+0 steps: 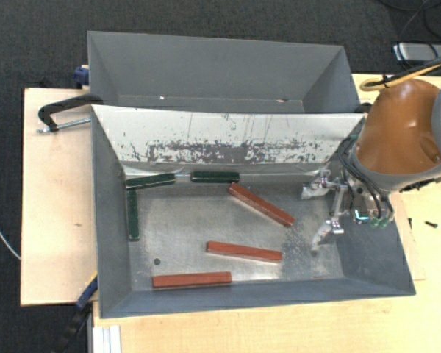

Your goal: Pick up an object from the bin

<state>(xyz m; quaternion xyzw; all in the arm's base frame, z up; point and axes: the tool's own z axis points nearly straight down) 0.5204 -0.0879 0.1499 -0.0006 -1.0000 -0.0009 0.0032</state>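
Bars, six of them, lie flat and scattered over the floor of the grey bin (250,298) I reach into from the right. Nearest the front wall is the front red bar (192,279), a red-brown strip lying almost level, left of centre. A small dark speck (156,262) sits on the floor just above its left end. Next back lies the middle red bar (244,251), nearly level, its right end pointing toward me.

My hand (320,213) hangs low at the right side of the bin, over bare scuffed floor beside the right wall. Its two fingers are spread apart, one toward the back and one toward the front, with nothing between them. The right end of the middle red bar is near my front finger but apart from it. The slanted red bar (261,204) runs from upper left down to the right, and its lower end stops just left of my hand without touching it. Behind the fingers sits my orange wrist cover (400,127).

Farther back on the left, the left green bar (133,213) lies along the left wall. At the foot of the back wall lie the corner green bar (151,182) and the back green bar (214,176), almost end to end.
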